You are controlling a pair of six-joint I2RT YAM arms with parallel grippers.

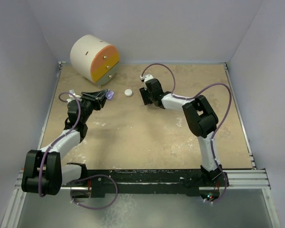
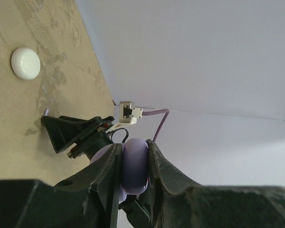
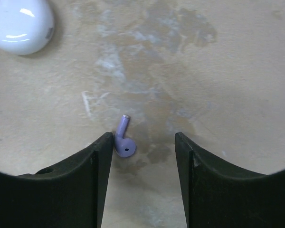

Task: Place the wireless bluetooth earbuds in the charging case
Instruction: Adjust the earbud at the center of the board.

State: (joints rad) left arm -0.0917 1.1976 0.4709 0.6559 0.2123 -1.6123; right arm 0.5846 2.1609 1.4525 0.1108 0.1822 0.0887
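Gripping the lilac case point(image 2: 135, 166) tight in the left gripper point(image 1: 106, 96), toward the left edge of the table point(image 1: 147, 142), seemingly raised clear, likely to offer it up for loading. Hovering the right gripper point(image 3: 142, 142) mid-table, roughly half-open and empty, astride the purple earbud point(image 3: 124, 142), which lies flat against one finger's inner face; looks lined up for a pick. Just beyond, a white puck point(image 1: 128, 93); far-left corner, a white-and-orange drum point(image 1: 95, 59)

The purple earbud point(image 3: 123, 141) lies flat on the tan counter point(image 3: 218, 71); its short stem points away up the right wrist view; its rounded bud touches the inner edge of one jaw of the right gripper point(image 3: 143, 137), whose jaws stand apart; the lilac charging case point(image 2: 135, 166), smooth and rounded, sits edge-on, pinched between the jaws of the left gripper point(image 2: 135, 146)
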